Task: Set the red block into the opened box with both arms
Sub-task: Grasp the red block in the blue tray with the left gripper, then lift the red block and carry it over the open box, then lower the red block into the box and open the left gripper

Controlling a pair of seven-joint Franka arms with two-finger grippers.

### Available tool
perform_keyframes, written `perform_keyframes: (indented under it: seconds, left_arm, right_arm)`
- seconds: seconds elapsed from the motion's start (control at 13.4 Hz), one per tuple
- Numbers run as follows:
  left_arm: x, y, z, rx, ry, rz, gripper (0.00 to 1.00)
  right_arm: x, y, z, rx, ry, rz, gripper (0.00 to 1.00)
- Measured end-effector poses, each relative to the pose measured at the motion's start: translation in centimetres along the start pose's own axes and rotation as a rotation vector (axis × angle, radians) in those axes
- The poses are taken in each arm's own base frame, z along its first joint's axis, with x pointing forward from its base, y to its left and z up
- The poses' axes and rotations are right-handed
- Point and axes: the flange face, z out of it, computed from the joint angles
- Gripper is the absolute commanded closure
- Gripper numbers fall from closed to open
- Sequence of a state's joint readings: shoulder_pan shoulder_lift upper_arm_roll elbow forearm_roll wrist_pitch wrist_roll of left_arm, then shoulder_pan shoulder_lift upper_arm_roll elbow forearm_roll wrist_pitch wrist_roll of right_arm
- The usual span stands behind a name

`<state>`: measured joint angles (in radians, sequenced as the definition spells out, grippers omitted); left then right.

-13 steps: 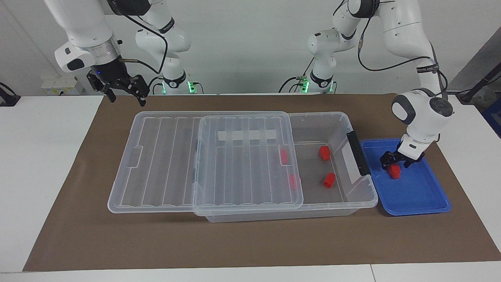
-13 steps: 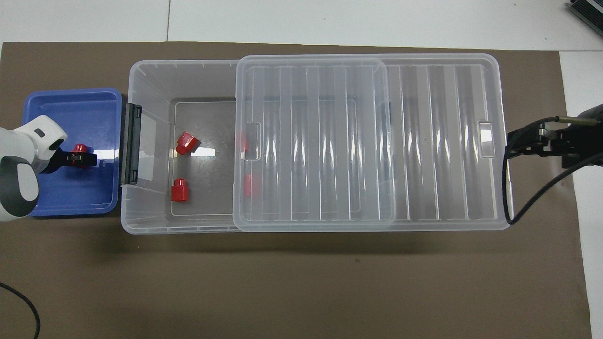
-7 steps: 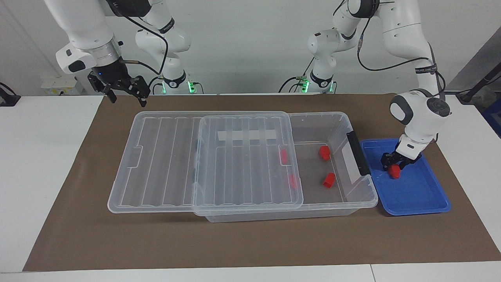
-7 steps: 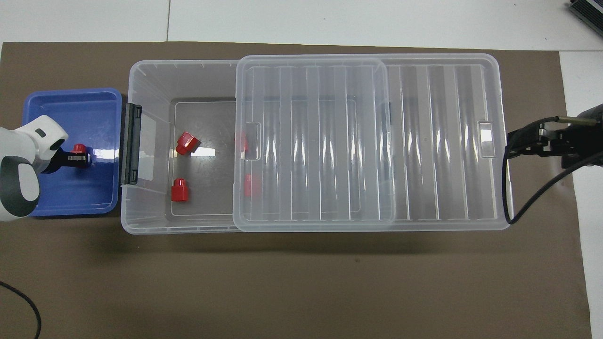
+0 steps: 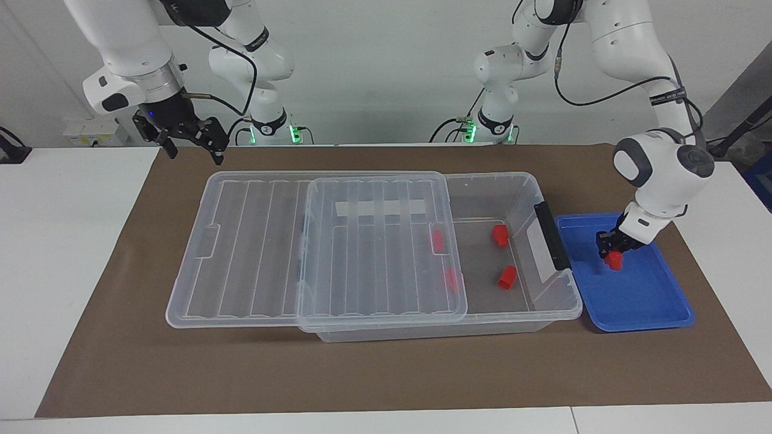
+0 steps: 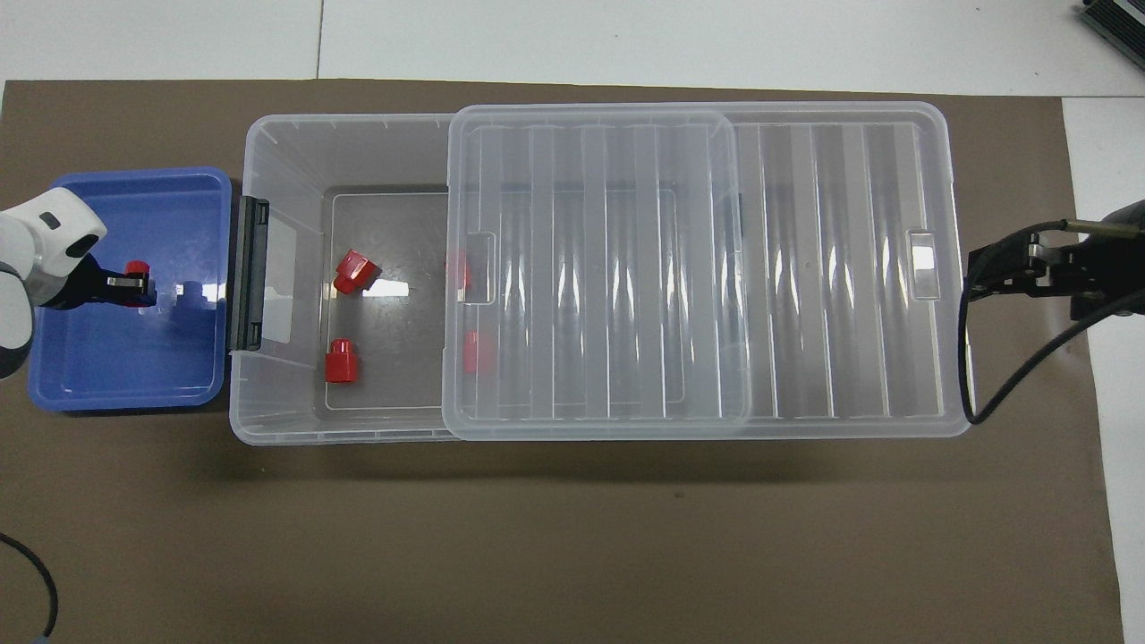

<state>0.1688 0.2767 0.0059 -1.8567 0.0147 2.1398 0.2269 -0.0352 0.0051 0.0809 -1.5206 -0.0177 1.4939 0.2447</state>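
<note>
A small red block (image 5: 614,260) (image 6: 136,268) hangs just over the blue tray (image 5: 639,301) (image 6: 125,376), with my left gripper (image 5: 610,250) (image 6: 134,283) shut on it. The clear box (image 5: 525,181) (image 6: 268,125) stands beside the tray, its end toward the left arm uncovered. Its ribbed lid (image 5: 380,241) (image 6: 590,268) is slid toward the right arm's end. Two red blocks (image 5: 499,235) (image 5: 506,277) lie on the uncovered floor, and two more (image 5: 438,240) (image 5: 450,279) show through the lid. My right gripper (image 5: 195,154) (image 6: 973,273) waits open over the mat at the lid's end.
A black bar handle (image 5: 552,235) (image 6: 250,273) runs along the box wall that faces the tray. The brown mat (image 5: 386,374) covers the table under everything. Black cable (image 6: 1002,376) loops from the right wrist over the mat.
My left gripper has shut on the red block in the tray and risen a little with it. The right gripper has barely moved.
</note>
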Motion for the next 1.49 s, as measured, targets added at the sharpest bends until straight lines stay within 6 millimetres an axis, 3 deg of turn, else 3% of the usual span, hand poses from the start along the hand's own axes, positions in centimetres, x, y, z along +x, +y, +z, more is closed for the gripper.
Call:
perform_keyframes:
  seconds: [0.3, 0.45, 0.6, 0.75, 0.9, 1.05, 1.2, 1.27, 1.34, 1.42, 1.49]
  left_arm:
    - [0.8, 3.1, -10.4, -0.013, -0.069, -0.02, 1.0]
    - [0.7, 6.9, -13.9, -0.011, -0.102, -0.074, 1.0]
    - [1.0, 12.5, -15.9, 0.0, -0.1, -0.16, 1.0]
    - [0.9, 19.0, -16.3, 0.012, -0.09, -0.255, 1.0]
    - [0.6, 24.1, -16.1, 0.013, -0.064, -0.303, 1.0]
    - [0.4, 27.0, -14.4, -0.006, -0.004, -0.326, 1.0]
    - [-0.7, 29.4, -10.8, -0.037, 0.063, -0.353, 1.0]
    - [-1.9, 30.5, -8.7, -0.05, 0.086, -0.366, 1.0]
    - [-3.0, 31.5, -7.0, -0.055, 0.092, -0.366, 1.0]
    - [-3.9, 32.3, -5.7, -0.059, 0.094, -0.365, 1.0]
    - [-4.7, 32.9, -4.6, -0.06, 0.093, -0.366, 1.0]
  right_arm:
    - [-0.2, -1.3, -0.1, 0.002, 0.007, -0.023, 0.0]
    - [-0.3, -1.9, -0.1, 0.005, 0.018, -0.035, 0.0]
    - [-0.2, -1.9, 0.1, 0.005, 0.02, -0.035, 0.0]
    - [0.0, -2.0, 0.2, 0.008, 0.03, -0.034, 0.0]
    - [0.3, -1.7, 0.5, 0.01, 0.035, -0.029, 0.01]
    - [0.5, -1.5, 0.7, 0.011, 0.042, -0.025, 0.01]
    - [0.7, -1.2, 0.9, 0.014, 0.052, -0.019, 0.03]
    - [0.9, -1.1, 1.0, 0.015, 0.056, -0.016, 0.11]
    - [0.9, -1.1, 1.2, 0.015, 0.056, -0.015, 0.29]
    - [1.1, -1.1, 1.4, 0.015, 0.056, -0.014, 0.56]
    - [1.2, -1.1, 1.6, 0.016, 0.058, -0.013, 1.0]
